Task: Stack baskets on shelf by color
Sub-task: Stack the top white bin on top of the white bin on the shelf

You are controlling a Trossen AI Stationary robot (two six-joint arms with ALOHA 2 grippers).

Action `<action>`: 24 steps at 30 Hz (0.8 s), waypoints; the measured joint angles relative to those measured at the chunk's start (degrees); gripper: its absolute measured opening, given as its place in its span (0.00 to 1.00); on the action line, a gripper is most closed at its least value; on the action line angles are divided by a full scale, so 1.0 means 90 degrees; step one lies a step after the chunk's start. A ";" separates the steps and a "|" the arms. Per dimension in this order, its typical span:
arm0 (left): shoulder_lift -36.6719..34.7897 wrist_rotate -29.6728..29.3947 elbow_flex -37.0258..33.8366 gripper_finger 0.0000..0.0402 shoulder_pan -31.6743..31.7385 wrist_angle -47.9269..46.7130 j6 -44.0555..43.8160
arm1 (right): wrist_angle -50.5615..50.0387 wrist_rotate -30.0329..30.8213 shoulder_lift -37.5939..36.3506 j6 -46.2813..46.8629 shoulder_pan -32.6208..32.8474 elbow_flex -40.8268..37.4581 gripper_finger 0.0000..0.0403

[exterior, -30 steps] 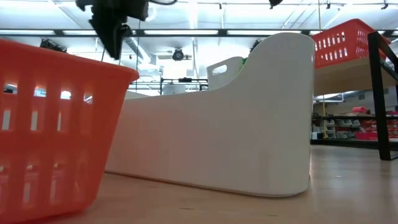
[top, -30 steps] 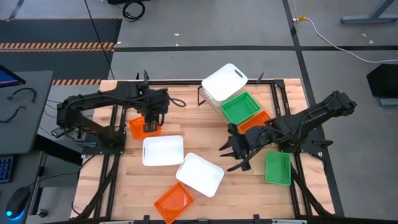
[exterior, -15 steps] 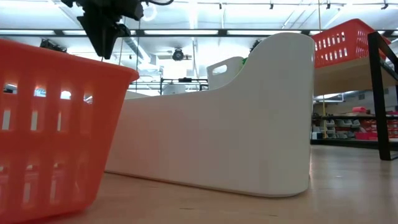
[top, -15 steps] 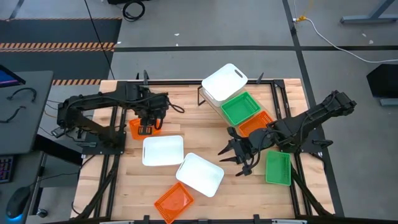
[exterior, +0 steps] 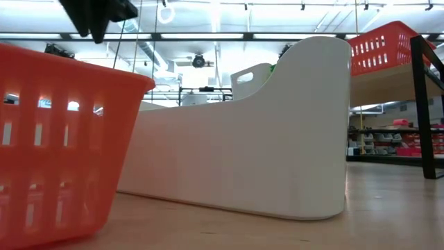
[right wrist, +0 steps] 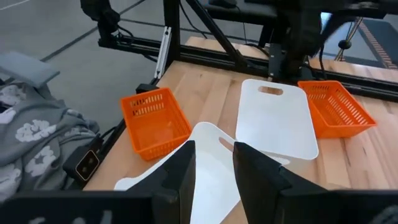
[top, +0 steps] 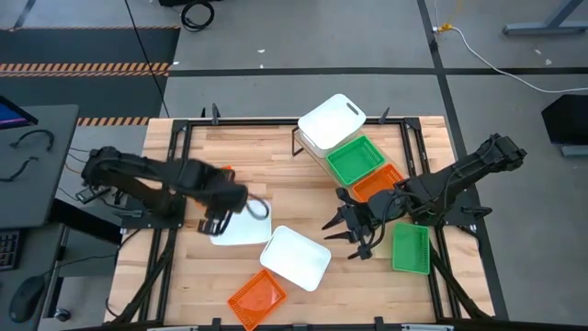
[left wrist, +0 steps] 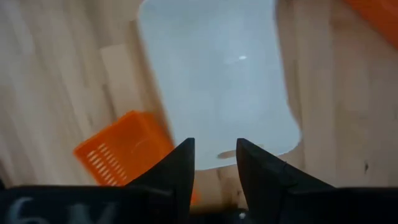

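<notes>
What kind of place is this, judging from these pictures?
Probably a robotics lab or workshop in a large hall: a plank table on a black frame on grey concrete floor, cables across it, and ceiling strip lights.

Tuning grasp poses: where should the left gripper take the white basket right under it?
Probably at the short rim with the handle slot, coming straight down. The white basket lies flat and open side up on the table, so its thin rim is exposed, and the left gripper, fingers slightly apart, already hangs over that end.
</notes>
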 joint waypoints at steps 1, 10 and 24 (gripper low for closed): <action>0.0000 -0.0031 -0.0067 0.31 -0.0166 0.0104 -0.0131 | 0.0000 -0.0003 0.0000 0.0002 0.0000 0.0000 0.28; 0.0015 -0.0625 -0.1407 0.32 -0.1498 0.0273 0.0606 | 0.0002 -0.0015 0.0000 0.0053 0.0087 0.0000 0.28; 0.0010 -0.1209 -0.2804 0.50 -0.2122 0.0305 0.3386 | -0.0092 -0.0007 0.0000 0.0014 0.0165 0.0002 0.28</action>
